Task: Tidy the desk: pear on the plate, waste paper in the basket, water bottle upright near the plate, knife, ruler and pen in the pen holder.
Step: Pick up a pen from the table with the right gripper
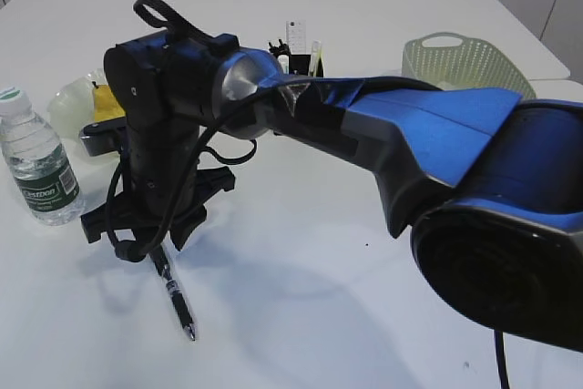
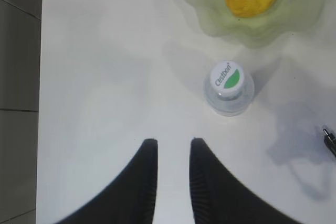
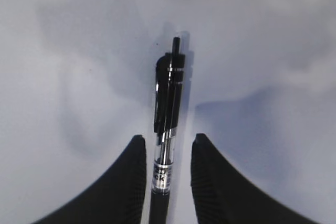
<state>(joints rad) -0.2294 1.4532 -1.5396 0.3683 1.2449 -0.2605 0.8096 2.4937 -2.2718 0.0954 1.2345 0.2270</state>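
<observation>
the pen [image 3: 168, 129] lies flat on the tabletop [image 1: 364, 280], in front of the upright water bottle [image 1: 38, 163]. the right gripper [image 3: 167, 182] points straight down, its fingers [image 3: 131, 182] narrowly parted astride the barrel, not yet clamped. closing squarely at mid-barrel should prevent rolling. the left gripper [image 2: 173, 182] hovers empty, slightly parted.

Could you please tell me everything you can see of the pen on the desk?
The pen is a black click pen with a clip, a silver ring near the push button and a clear barrel section bearing a small label. It lies flat on the white desk, in front of the water bottle. The right gripper hangs over it, a finger on either side with a gap showing, so it is straddled, not clamped.
</observation>
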